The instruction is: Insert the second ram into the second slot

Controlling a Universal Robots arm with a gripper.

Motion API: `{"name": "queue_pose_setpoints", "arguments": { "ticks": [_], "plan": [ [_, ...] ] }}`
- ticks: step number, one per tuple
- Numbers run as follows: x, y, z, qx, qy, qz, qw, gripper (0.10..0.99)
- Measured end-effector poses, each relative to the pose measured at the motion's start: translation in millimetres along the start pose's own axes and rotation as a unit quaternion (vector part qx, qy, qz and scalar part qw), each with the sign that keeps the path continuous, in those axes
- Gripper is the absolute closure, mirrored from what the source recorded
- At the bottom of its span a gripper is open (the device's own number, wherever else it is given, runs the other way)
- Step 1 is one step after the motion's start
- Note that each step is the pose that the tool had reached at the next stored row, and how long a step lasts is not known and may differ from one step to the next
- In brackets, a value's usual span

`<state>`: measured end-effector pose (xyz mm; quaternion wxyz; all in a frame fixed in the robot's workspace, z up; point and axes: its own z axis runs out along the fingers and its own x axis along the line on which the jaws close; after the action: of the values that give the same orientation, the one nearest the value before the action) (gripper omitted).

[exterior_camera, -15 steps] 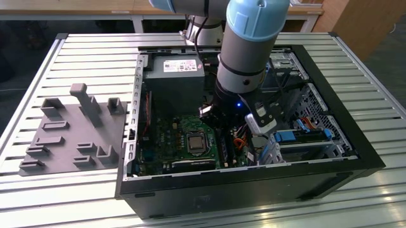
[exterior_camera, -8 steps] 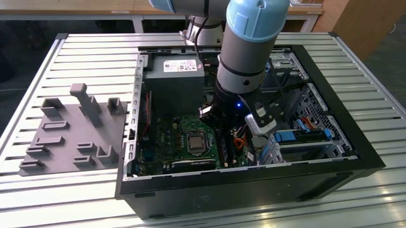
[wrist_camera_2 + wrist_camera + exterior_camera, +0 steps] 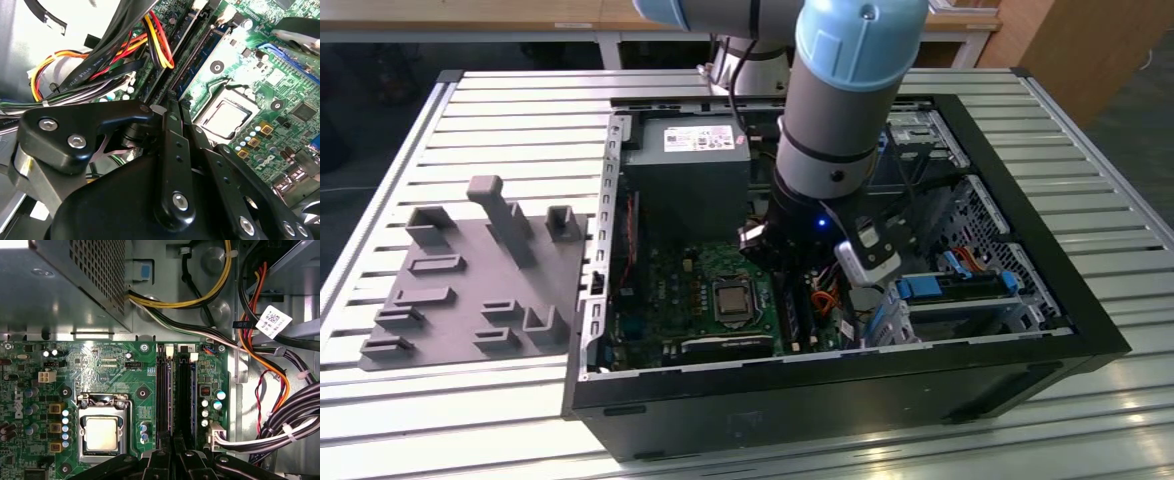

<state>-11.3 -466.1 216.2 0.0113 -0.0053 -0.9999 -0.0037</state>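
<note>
Reaching down into the one open PC case (image 3: 1067, 300) here, sitting on a single slatted metal table (image 3: 480, 100). My one arm (image 3: 847, 100) comes in from above, and one grey fixture tray (image 3: 454, 290) lies on the table at the exterior view's left, just beside the case.

Inside I count one power supply (image 3: 687, 170), one green motherboard (image 3: 667, 290) and one CPU socket (image 3: 102, 432) with its metal frame. Past the socket run four long memory slots (image 3: 164, 390) side by side, with a bunch of cables (image 3: 280, 435) off on the far side of them.

The second ram (image 3: 193, 395) is the thin blue stick standing on edge in the slot farthest from the CPU socket, on the cable side. The blue edge shows in both wrist views.

My gripper (image 3: 174, 456) hangs right over one end of those four slots, very near the end of the blue stick. The fingers (image 3: 172, 120) are pressed together, and I can't see anything pinched between them. Can't tell if they actually touch the stick.
</note>
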Motion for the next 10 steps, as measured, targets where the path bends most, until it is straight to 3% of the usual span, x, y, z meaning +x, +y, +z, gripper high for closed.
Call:
{"name": "queue_pose_setpoints", "arguments": {
  "ticks": [10],
  "plan": [
    [-0.1, -0.1, 4.8, 0.0001, 0.0000, 0.000, 1.0000, 0.953]
  ]
}}
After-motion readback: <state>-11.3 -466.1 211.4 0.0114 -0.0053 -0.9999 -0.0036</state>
